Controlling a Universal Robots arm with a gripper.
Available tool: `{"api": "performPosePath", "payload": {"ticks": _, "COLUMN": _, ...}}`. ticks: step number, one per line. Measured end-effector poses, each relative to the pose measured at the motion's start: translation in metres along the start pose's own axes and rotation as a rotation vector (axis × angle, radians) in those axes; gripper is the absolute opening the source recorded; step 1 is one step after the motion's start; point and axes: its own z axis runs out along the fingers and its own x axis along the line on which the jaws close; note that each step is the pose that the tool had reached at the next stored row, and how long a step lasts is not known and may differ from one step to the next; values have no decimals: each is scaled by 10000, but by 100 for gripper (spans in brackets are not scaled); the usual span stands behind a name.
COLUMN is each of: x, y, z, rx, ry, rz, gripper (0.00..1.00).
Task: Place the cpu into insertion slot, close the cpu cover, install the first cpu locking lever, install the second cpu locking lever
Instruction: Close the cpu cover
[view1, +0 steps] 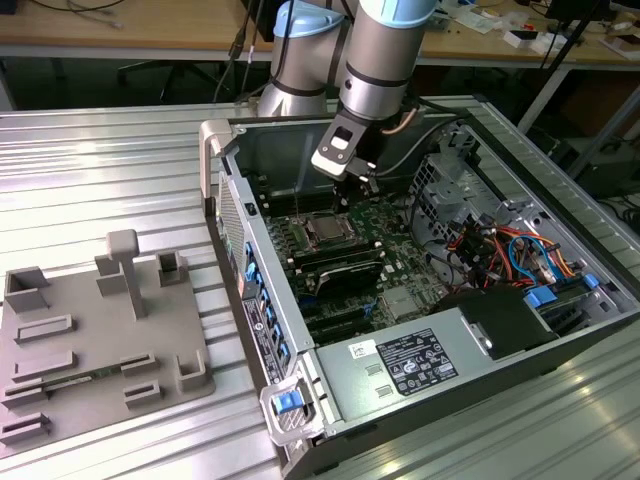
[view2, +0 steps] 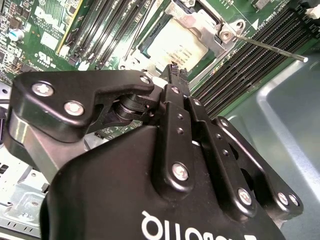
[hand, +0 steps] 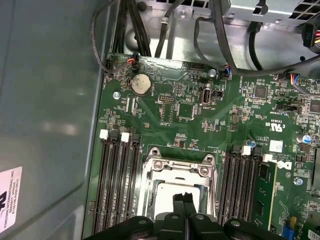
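The silvery cpu (hand: 170, 196) lies in the insertion slot (view1: 325, 233) on the green motherboard inside the open computer case. The silver cpu cover (hand: 176, 167) lies flat around it, its window framing the chip (view2: 172, 44). A thin metal locking lever (view2: 272, 48) sticks out from the socket corner over the memory slots, unlatched. My gripper (hand: 184, 201) hangs just above the cpu with its two black fingers pressed together and nothing between them. In the exterior view the gripper (view1: 358, 188) is over the socket's far edge. Its fingertips (view2: 174, 68) point at the chip.
Long black memory slots (hand: 117, 187) flank the socket on both sides. Black cables (hand: 210, 35) and a coin battery (hand: 140, 84) lie beyond it. The case wall (view1: 240, 215), a power supply (view1: 410, 362) and wired drive bays (view1: 500, 250) surround the board. A grey fixture plate (view1: 95, 340) lies at the exterior view's left.
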Motion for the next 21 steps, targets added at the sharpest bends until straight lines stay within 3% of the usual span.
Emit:
{"api": "performPosePath", "payload": {"ticks": 13, "x": 2, "y": -14, "z": 2, "rx": 0, "ry": 2, "rz": 4, "gripper": 11}}
{"api": "performPosePath", "payload": {"ticks": 16, "x": 13, "y": -90, "z": 26, "rx": 14, "ry": 2, "rz": 0, "gripper": 11}}
{"api": "performPosePath", "payload": {"ticks": 21, "x": 47, "y": -296, "z": 120, "rx": 16, "ry": 3, "rz": 1, "gripper": 11}}
